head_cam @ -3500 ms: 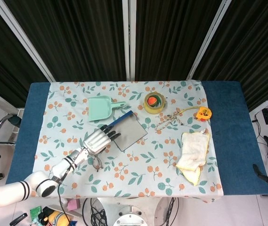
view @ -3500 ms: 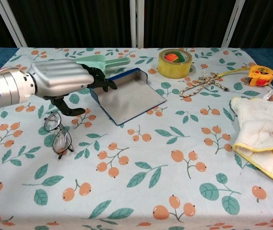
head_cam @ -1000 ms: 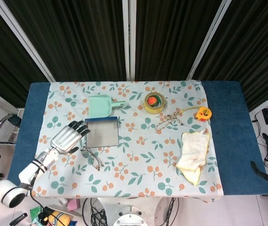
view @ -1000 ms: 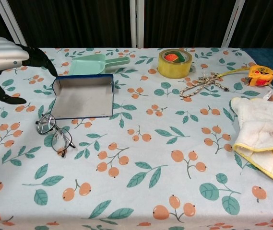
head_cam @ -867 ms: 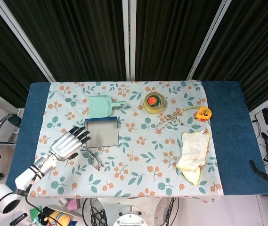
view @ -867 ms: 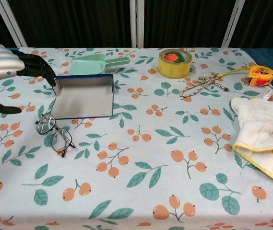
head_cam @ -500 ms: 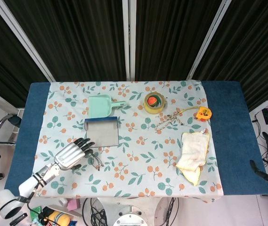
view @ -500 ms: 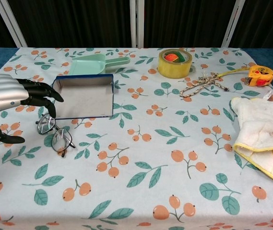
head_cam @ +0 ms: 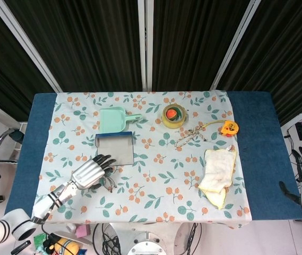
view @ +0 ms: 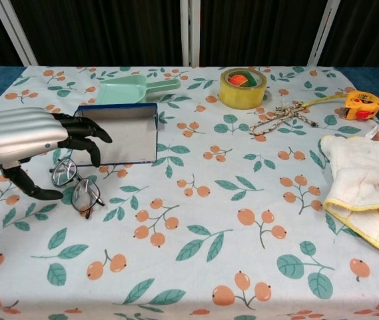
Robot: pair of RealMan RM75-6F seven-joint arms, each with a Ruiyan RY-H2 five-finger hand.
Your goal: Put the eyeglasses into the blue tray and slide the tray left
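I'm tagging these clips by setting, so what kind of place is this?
Probably a robot lab or data-collection booth, not a home. A table under a floral tablecloth stands before black curtains on metal poles, with cables on the floor below. The unrelated props, such as a tape roll, look staged.

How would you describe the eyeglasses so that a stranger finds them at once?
Look at the near-left part of the floral tablecloth, just in front of the blue tray. The eyeglasses lie there under the left hand: the only thin dark wire frame with clear lenses.
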